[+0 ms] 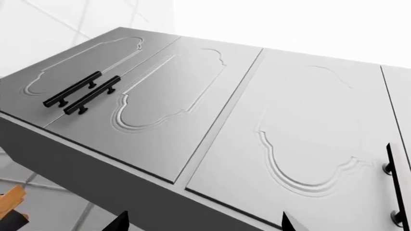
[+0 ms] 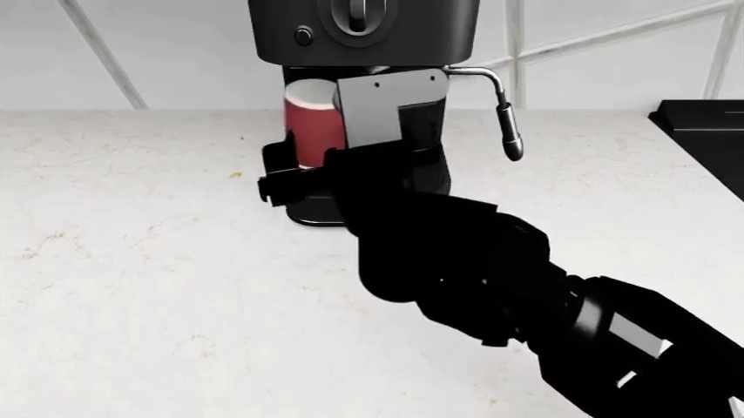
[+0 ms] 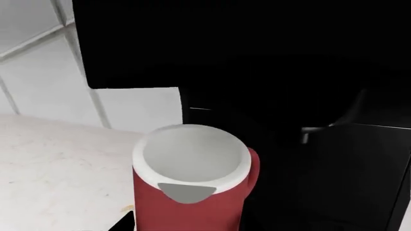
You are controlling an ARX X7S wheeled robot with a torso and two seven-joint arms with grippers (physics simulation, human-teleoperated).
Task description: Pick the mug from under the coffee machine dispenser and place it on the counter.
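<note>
1. Your worktop (image 2: 139,287), a broad white stone-look slab with faint speckles, runs to a tiled wall (image 2: 163,52); a black stovetop (image 2: 703,122) shows at its far right edge.
2. The left wrist view shows grey cupboard doors (image 1: 192,110) with black bar handles, and the left fingertips spread well apart at the bottom edge.
3. The black coffee machine (image 2: 361,26) stands at the back.
4. Your right gripper (image 2: 305,178) reaches at the machine's base; whether its fingers have closed cannot be told.
5. The red mug (image 3: 192,192) sits under the dispenser. The grasp step is in hand; next, secure it, draw it clear and set it down.
</note>
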